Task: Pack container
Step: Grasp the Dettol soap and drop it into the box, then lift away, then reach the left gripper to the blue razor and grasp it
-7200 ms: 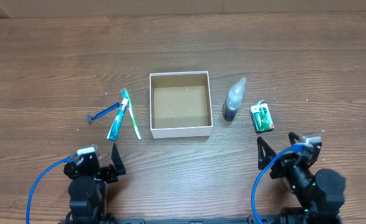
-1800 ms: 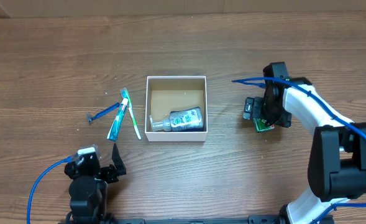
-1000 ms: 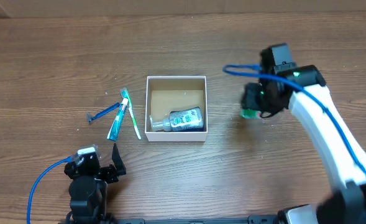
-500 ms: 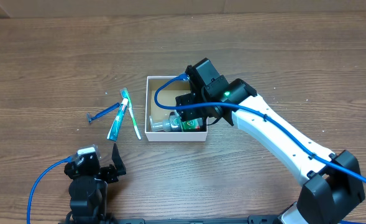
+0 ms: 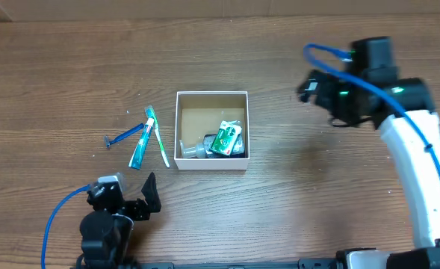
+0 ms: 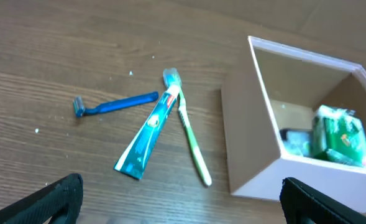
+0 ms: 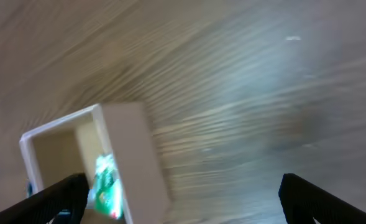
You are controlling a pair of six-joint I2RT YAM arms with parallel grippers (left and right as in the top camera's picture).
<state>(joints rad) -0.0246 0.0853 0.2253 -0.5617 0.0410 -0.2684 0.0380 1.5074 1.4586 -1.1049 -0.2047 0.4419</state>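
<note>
The container point(image 5: 211, 162) is a white-walled cardboard box with a brown inside at the table's middle; it also shows in the left wrist view point(image 6: 251, 155) and the right wrist view point(image 7: 133, 149). A clear bottle point(image 5: 193, 149) and a green packet point(image 5: 225, 138) lie inside it; the packet also shows in both wrist views point(image 6: 338, 134) point(image 7: 106, 180). A toothbrush point(image 5: 160, 142), a teal toothpaste tube point(image 5: 140, 147) and a blue razor point(image 5: 122, 135) lie left of the box. My right gripper point(image 5: 309, 86) is open and empty, right of the box. My left gripper point(image 5: 146, 198) is open near the front edge.
Bare wood table lies around the box. The left wrist view shows the toothbrush point(image 6: 189, 134), toothpaste tube point(image 6: 148, 134) and razor point(image 6: 114, 104) lying close together left of the box.
The right gripper has let go of the green packet inside the box and swung back to the right. The left gripper has shifted slightly.
</note>
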